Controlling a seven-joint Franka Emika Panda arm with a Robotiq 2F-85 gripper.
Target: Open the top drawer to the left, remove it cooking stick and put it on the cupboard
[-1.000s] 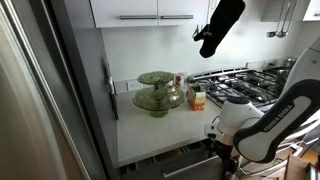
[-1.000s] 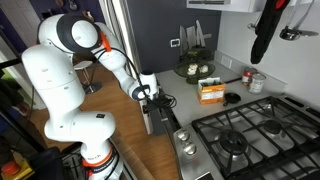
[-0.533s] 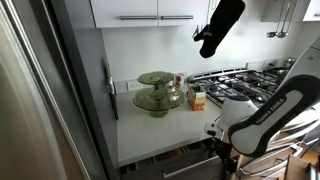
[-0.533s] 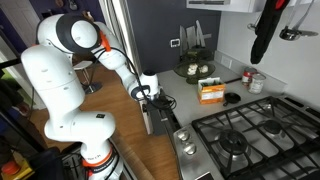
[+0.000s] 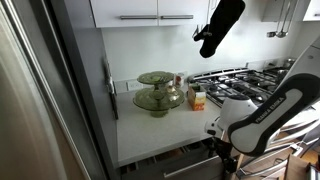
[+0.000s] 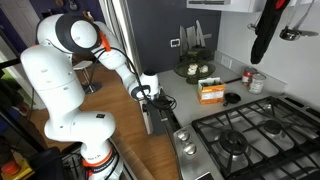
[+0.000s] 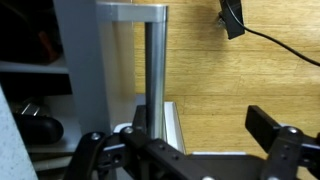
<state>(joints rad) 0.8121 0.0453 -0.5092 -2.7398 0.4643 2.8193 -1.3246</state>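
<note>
At the left of an exterior view, the cupboard [image 5: 150, 130] was seen with the front of its white worktop bare. That bare stretch was judged a fit place for the cooking stick to be laid later. Further along, two green dishes [image 5: 158, 96] and a small box [image 5: 197, 98] were set back toward the wall, out of the arm's way. Beneath the worktop edge, the top drawer [image 5: 178, 162] was faced by the gripper [image 5: 222, 152]. The gripper was held low, at the drawer's level, presumably so that the handle could be taken and pulled. Whether the drawer was already out a little could not be told. At the right, the hob [image 5: 245, 80] was not involved.

In the wrist view, one of the fingers [image 7: 90, 150] was seen just left of the middle. Next came the silver bar handle [image 7: 155, 70], running up the picture, and the other finger was seen far to the right. The fingers were spread wide apart. The handle appeared to lie in the gap between them, nearer the left-hand one. No contact with it could be made out, and nothing was gripped. The cooking stick was not seen in any view and was judged to be hidden inside the drawer.
</note>
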